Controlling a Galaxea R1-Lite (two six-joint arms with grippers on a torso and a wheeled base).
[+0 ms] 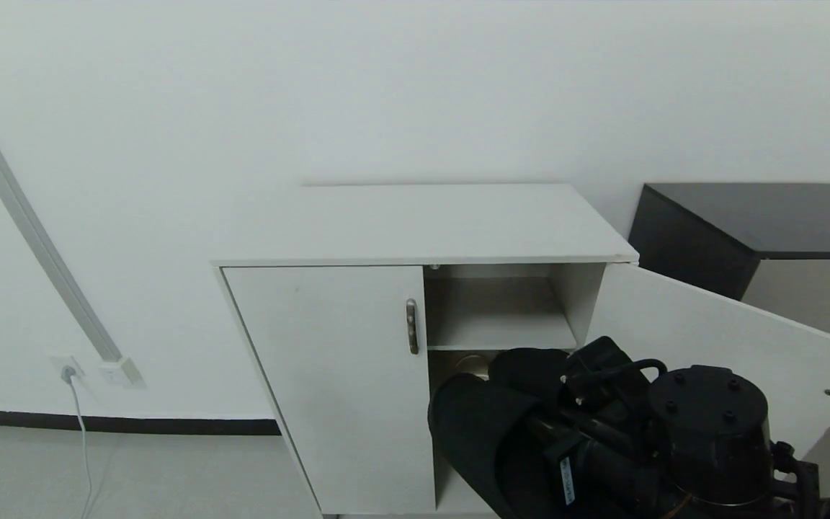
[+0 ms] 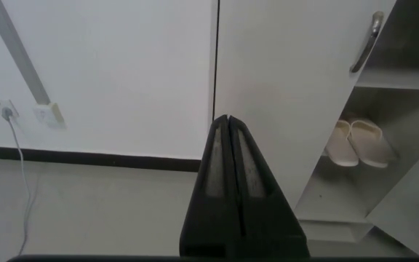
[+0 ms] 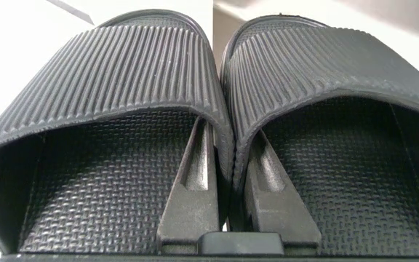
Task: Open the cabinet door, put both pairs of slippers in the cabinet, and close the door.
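A low white cabinet with a flat top (image 1: 444, 223) stands against the wall; its left door (image 1: 328, 375), with an upright metal bar handle (image 1: 411, 326), is shut; its right door (image 1: 710, 331) stands swung wide open; a white inner shelf (image 1: 501, 335) divides the exposed compartment. A pair of beige slippers (image 2: 358, 143) lies side by side below that shelf, inside the cabinet. A pair of black ribbed rubber slippers (image 3: 217, 94) hangs before the open compartment, pressed together, the right gripper (image 3: 229, 131) clamping their adjoining inner walls, one finger inside each.
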